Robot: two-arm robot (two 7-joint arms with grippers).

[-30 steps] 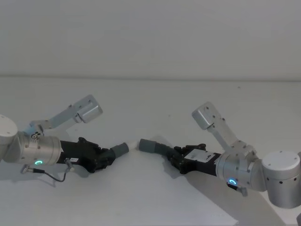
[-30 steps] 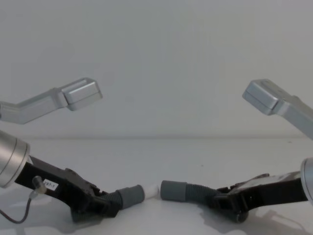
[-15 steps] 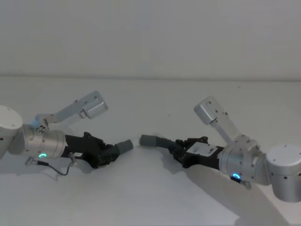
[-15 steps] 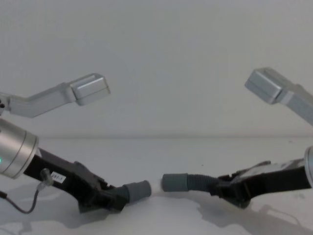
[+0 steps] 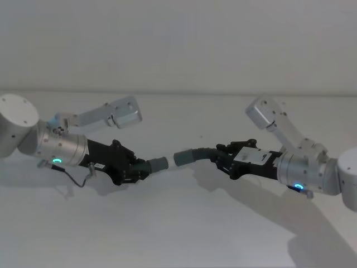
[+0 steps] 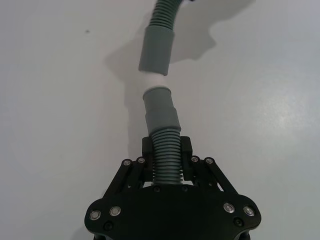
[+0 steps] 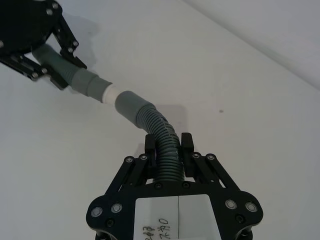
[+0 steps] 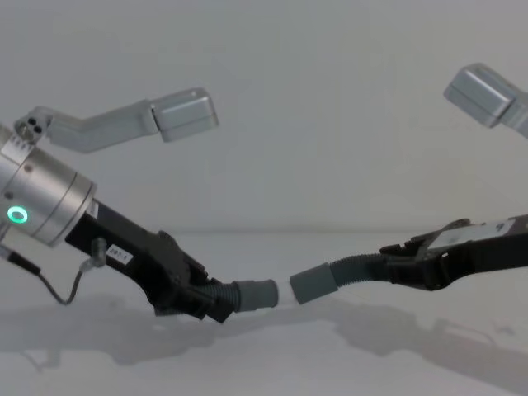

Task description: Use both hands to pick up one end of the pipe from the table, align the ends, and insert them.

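Both hose pieces are held up off the white table (image 5: 178, 223), their grey cuffs meeting near the middle of the head view. The left gripper (image 5: 133, 167), coming in from the left of the frame, is clamped on the ribbed body of the straight hose (image 6: 165, 160); its fingers (image 6: 146, 149) press on either side of the ribs, and the grey cuff (image 6: 160, 107) with its white tip (image 6: 152, 80) points away from it toward the other piece. The right gripper (image 5: 224, 159), reaching in from the right, grips the curved hose (image 7: 162, 145) the same way, with its own cuff (image 7: 129, 106) bending down toward the left. In the right wrist view the white tip (image 7: 110, 95) sits partly inside that cuff, with only a short band of it exposed between the two cuffs. In the chest view the two cuffs (image 8: 256, 294) (image 8: 312, 282) lie low in the centre, just apart and roughly in line, above the table's shadowed surface.
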